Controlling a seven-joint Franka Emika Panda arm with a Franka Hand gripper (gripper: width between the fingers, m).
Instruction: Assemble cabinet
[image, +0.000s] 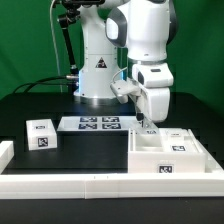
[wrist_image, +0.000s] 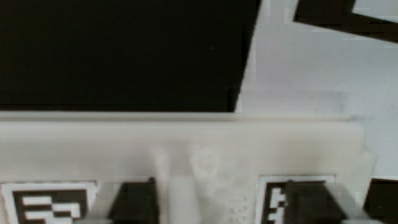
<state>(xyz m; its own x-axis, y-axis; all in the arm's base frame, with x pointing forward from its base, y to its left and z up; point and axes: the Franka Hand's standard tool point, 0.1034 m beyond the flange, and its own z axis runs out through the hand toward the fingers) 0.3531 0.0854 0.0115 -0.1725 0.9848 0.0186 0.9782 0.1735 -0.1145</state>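
Cabinet: we see the white plastic box-shaped cabinet (image: 175, 160) lying on the matte black table (image: 40, 105), at the exterior view's right, close to the camera.
Heading: its open side faces up, and a black-and-white square tag shows on the wall facing the camera.
Long axis: it runs roughly across the exterior view, from left to right.
Material and shape: smooth, slightly glossy white plastic with straight thin walls and square corners. In the wrist view one wall (wrist_image: 178, 135) shows as a pale flat band with a tag at each end below it.
Gripper: the white two-finger gripper (image: 150, 124) points straight down over the cabinet's far-left corner.
Fingers: they are apart, not closed or pinching the wall. The wrist view shows a gap between them.
Arm: rounded white shells (image: 150, 40) over a white base.
Other parts: a small white block (image: 42, 133) with tags lies well apart at the exterior view's left. The marker board (image: 95, 123) lies flat between them, further back. A long low white border rail (image: 100, 183) runs along the near edge.
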